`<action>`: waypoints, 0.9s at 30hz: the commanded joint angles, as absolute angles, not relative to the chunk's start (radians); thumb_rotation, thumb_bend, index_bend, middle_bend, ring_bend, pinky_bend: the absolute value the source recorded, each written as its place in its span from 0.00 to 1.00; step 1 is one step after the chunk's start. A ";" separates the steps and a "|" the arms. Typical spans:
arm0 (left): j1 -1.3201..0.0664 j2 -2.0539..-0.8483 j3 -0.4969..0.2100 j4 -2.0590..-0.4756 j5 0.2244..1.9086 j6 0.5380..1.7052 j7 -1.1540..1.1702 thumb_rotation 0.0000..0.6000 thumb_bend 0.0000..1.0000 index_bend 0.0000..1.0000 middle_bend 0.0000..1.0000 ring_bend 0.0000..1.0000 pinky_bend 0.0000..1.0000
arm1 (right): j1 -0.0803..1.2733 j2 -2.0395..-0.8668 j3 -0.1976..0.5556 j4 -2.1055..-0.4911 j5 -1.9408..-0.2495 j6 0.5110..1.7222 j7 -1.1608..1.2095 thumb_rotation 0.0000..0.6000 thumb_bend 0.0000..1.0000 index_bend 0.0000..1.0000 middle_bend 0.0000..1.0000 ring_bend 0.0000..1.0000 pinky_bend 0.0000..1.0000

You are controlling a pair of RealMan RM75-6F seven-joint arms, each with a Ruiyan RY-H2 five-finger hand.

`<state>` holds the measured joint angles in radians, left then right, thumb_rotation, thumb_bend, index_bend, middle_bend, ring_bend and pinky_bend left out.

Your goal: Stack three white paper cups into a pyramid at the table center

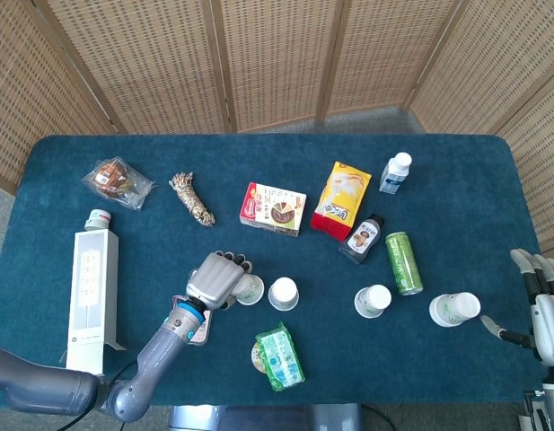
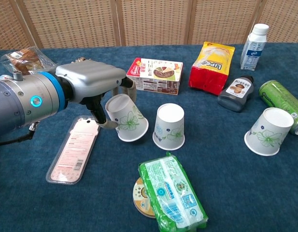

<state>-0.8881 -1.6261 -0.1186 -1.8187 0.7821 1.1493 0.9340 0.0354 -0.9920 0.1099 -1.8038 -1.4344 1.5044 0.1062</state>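
Left hand [image 2: 93, 84] gripping tilted cup [image 2: 127, 117], fingers wrapped round it. You're levelling rim, setting it just beside upright cup [image 2: 169, 126] beyond fingertips. Right hand [image 1: 544, 301] open, empty.

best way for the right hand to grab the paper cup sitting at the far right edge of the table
Grip the far-right paper cup around its side wall, just below the narrower closed end. It appears upside down and tilted, so nothing inside offers a hold. Come from the right, where the open right hand waits; the green can lies on its left.

Bright even light, soft shadows, sharp focus
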 commanded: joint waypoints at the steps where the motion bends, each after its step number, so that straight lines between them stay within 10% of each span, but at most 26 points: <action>1: -0.901 -1.646 -0.112 -1.814 0.770 1.167 0.961 1.00 0.30 0.33 0.34 0.34 0.45 | 0.035 -0.991 0.110 -1.804 -1.434 1.505 0.109 1.00 0.08 0.00 0.00 0.00 0.00; 27: -0.921 -1.734 -0.098 -1.744 0.790 1.218 0.990 1.00 0.29 0.28 0.27 0.28 0.42 | 0.035 -0.986 0.110 -1.804 -1.435 1.504 0.124 1.00 0.08 0.00 0.00 0.00 0.00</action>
